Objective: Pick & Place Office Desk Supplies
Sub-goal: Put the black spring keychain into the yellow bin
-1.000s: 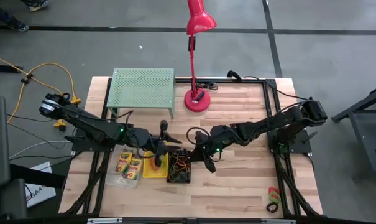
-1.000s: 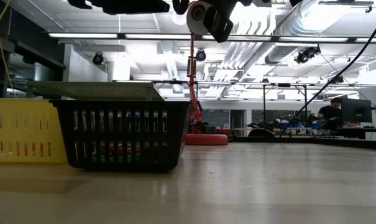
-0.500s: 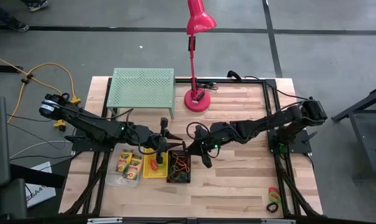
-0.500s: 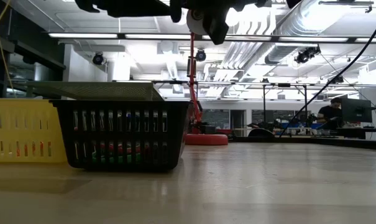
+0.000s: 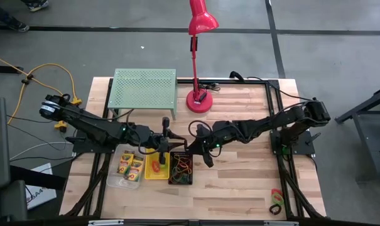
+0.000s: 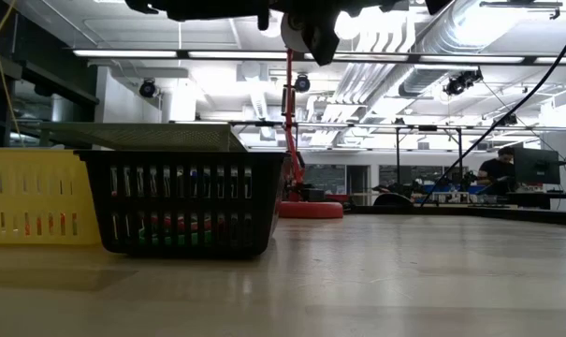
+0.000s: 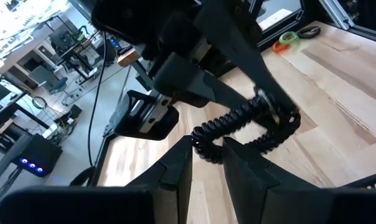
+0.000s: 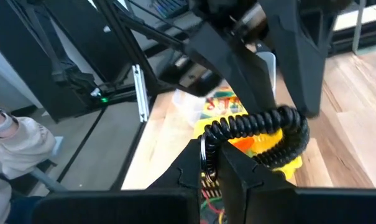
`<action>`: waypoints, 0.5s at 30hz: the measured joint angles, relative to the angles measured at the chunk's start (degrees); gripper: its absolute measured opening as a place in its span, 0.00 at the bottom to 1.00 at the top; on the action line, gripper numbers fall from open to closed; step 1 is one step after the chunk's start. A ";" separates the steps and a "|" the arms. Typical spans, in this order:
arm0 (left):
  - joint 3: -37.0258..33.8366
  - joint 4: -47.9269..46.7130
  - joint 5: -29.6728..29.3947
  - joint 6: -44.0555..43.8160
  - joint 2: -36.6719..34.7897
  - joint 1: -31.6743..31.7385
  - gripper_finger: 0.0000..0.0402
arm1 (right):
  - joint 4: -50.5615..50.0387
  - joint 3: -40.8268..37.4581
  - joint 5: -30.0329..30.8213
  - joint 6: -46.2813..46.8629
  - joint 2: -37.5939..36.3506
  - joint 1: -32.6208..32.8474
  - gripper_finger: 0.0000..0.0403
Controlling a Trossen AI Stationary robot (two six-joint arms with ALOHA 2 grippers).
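Three bins stand side by side near the table's near edge. The clear bin (image 5: 122,181) holds yellow crayon boxes (image 5: 130,166). In the yellow bin (image 5: 149,176) lie the red-handled scissors (image 5: 156,166). The black mesh bin (image 5: 172,179) holds coloured loops (image 5: 182,167). More loops (image 5: 276,202) lie at the near right corner. My left gripper (image 5: 168,143) hovers high above the yellow bin, a narrow gap between its fingers (image 7: 175,168), a black coiled loop in it. My right gripper (image 5: 196,148) hovers just right of it, above the mesh bin's far right corner, fingers (image 8: 237,171) closed on the same loop.
The light-green rack (image 5: 144,90) stands at the far left and the red lamp's base (image 5: 198,100) beside it. The two grippers are close together over the bins. Bare wood lies to the right of the mesh bin (image 6: 184,201). A person's sleeve shows beyond the table in the right wrist view.
My left gripper has barely moved above the yellow bin, leaving the scissors in the bin. My right gripper has moved slightly toward the table's far edge, closer to the left gripper.
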 joint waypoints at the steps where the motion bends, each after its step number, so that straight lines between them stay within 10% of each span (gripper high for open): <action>1: -0.01 -0.02 0.07 -0.02 0.00 0.14 0.20 | 0.39 0.02 -0.49 0.00 0.00 0.00 0.06; 15: -0.01 0.00 0.18 0.50 0.00 0.20 0.20 | 1.12 0.02 -1.28 0.35 0.00 -0.04 0.06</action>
